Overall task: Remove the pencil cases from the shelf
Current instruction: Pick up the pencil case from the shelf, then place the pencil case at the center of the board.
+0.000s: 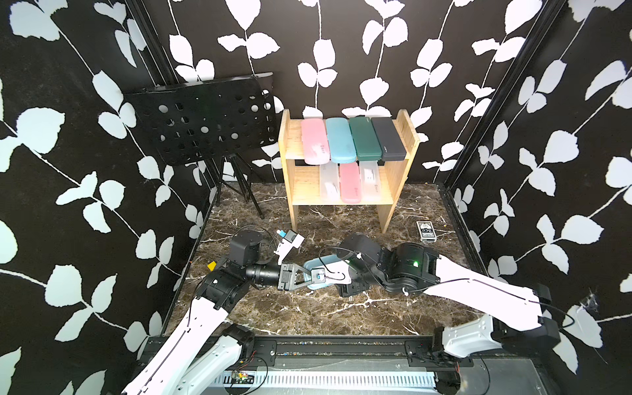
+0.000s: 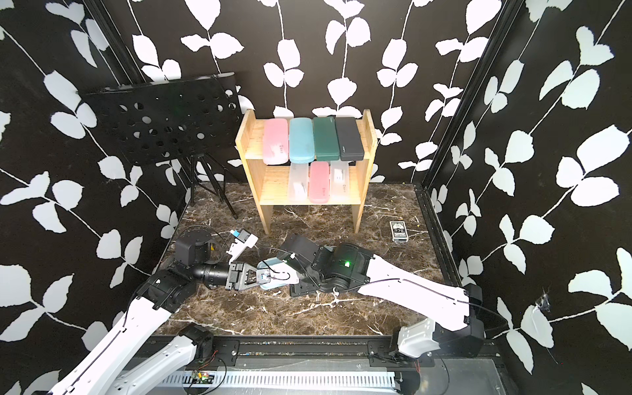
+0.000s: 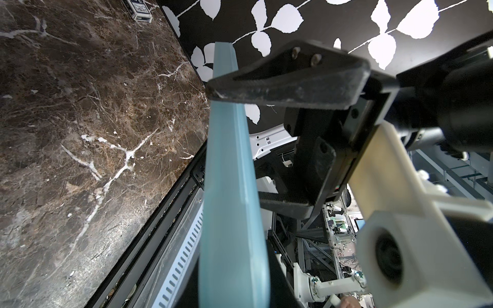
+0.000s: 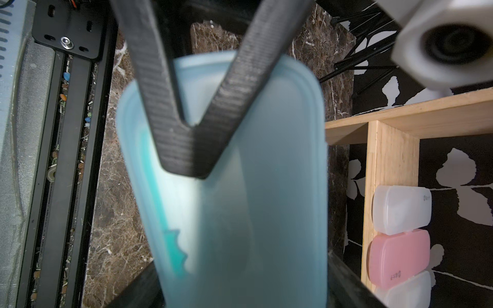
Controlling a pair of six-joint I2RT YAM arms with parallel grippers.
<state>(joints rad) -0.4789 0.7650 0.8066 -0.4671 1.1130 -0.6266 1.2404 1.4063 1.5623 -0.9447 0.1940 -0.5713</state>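
Marble-patterned brown tabletop (image 1: 307,314) carried the whole setup. Black perforated music stand (image 1: 205,119) stood at the back, beside the light wooden shelf (image 1: 405,136).

Left gripper (image 1: 312,275), near front centre, was partly open around the held light-blue case (image 1: 318,262). In the left wrist view its fingers (image 3: 280,85) pressed on both flat faces of the case.

Right gripper (image 4: 242,288) met the case from the opposite end, fingers flanking its width. Whether they actually gripped it could not be told.

Held case sat between the 2 grippers, in front of the shelf and off it.

7 cases lay on the shelf.
- Upper board, side by side: upper pink case (image 1: 314,140), shelved light-blue case (image 1: 339,140), dark green case (image 1: 364,138), dark grey case (image 1: 388,138).
- Lower board: frosted clear case (image 1: 329,184), lower pink case (image 1: 349,183), second frosted clear case (image 1: 370,181).

Small black-and-white card box (image 1: 426,232) lay on the table near the shelf's foot, on the right arm's side.
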